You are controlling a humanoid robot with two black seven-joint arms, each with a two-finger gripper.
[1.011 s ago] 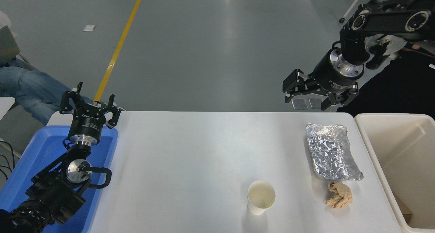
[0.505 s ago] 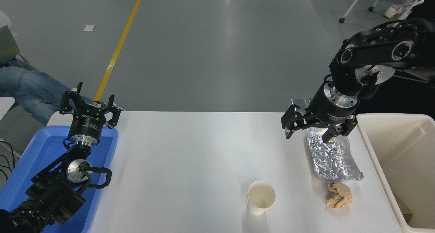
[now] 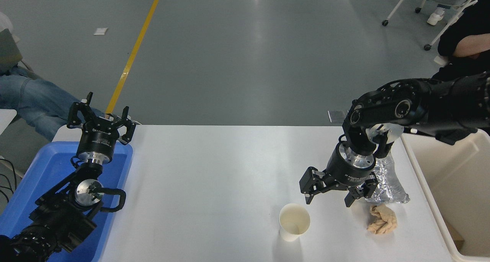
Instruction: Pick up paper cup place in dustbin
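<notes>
The paper cup stands upright, white with a cream inside, near the table's front edge, right of centre. My right gripper is open and empty, hanging just above and to the right of the cup, apart from it. The beige dustbin stands past the table's right edge, partly hidden by my right arm. My left gripper is open, parked over the blue tray at the lower left.
A foil tray lies at the right, mostly hidden by my right arm. A crumpled tan paper wad lies in front of it. A blue tray stands at the left edge. People sit at the far left and far right.
My right arm has come down and toward the camera, from high beyond the table's far edge to just above the cup. The cup and the left arm have not moved.
</notes>
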